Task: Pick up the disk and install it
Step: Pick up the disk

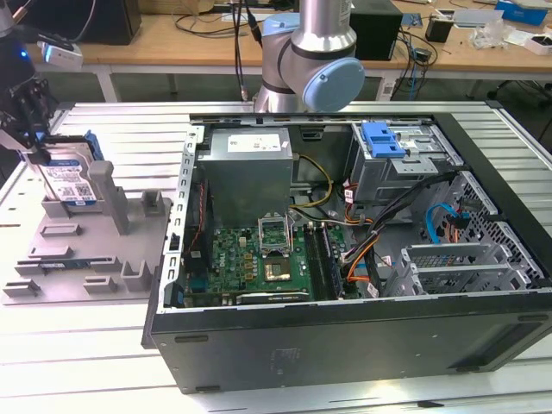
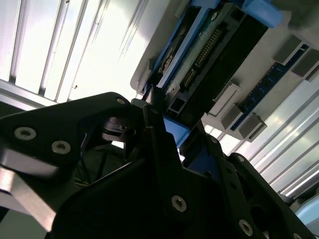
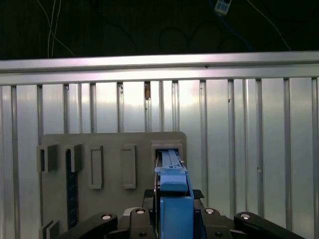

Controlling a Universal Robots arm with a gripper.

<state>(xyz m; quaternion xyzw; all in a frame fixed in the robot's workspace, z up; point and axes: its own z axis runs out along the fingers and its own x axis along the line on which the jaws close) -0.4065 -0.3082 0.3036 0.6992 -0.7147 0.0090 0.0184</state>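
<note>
Black end effector [image 2: 177,134] linkages with silver screw heads sit closest in the second wrist view. Its two fingers are pressed against opposite sides of the one disk [image 2: 209,55], a flat silver-grey hard drive with a white-and-blue label in a bright blue plastic carrier. In the first wrist view the end effector [image 3: 173,211] is clamped on the carrier's blue edge, and the disk [image 3: 173,169] stands on edge in a socket of one flat grey plastic fixture [image 3: 114,144], with two narrow rectangular sockets just beside it. The fixture lies on the silver ribbed metal surface [image 3: 249,149]. At the exterior view's left, the end effector [image 1: 34,142] meets the upright disk [image 1: 71,181] from above in the fixture [image 1: 60,259]. The one grey-and-blue robot arm [image 1: 315,65] rises behind one open black computer case [image 1: 345,332]. The case holds one big grey metal power-supply box [image 1: 246,172], one green motherboard [image 1: 259,259] and one smaller bare blue plastic tab piece [image 1: 384,138].
</note>
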